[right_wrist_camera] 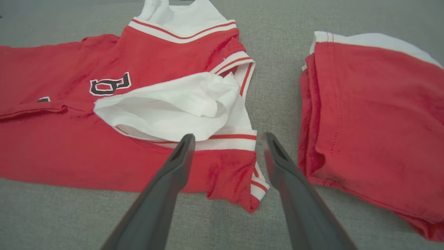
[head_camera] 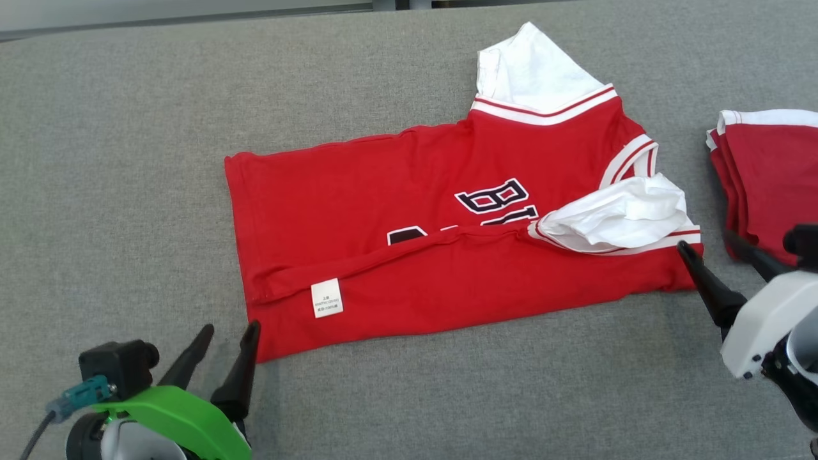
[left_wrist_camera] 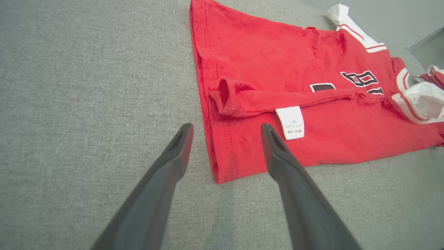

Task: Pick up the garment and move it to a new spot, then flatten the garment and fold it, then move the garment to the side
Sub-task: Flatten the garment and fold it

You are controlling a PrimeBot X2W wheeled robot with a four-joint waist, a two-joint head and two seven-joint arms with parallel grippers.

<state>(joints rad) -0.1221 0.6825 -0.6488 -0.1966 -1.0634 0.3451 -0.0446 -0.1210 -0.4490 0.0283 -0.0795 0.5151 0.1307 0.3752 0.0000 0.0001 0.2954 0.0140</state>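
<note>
The garment [head_camera: 447, 191] is a red jersey with white sleeves and dark lettering, lying flat on the grey surface with its near long edge folded over. A white label [head_camera: 326, 298] shows on that fold. My left gripper [head_camera: 231, 326] stands open at the jersey's near left corner. In the left wrist view the hem corner of the garment [left_wrist_camera: 277, 69] lies under the gap of the left gripper [left_wrist_camera: 226, 125]. My right gripper [head_camera: 706, 239] is open at the near right corner. In the right wrist view the right gripper [right_wrist_camera: 229, 135] straddles the striped sleeve edge of the garment [right_wrist_camera: 69, 149], gripping nothing.
A second red-and-white garment [head_camera: 767, 172] lies folded at the far right, close beside the right gripper; it appears again as the folded garment [right_wrist_camera: 374, 114] in the right wrist view. The grey fabric surface [head_camera: 128, 191] stretches wide to the left and in front.
</note>
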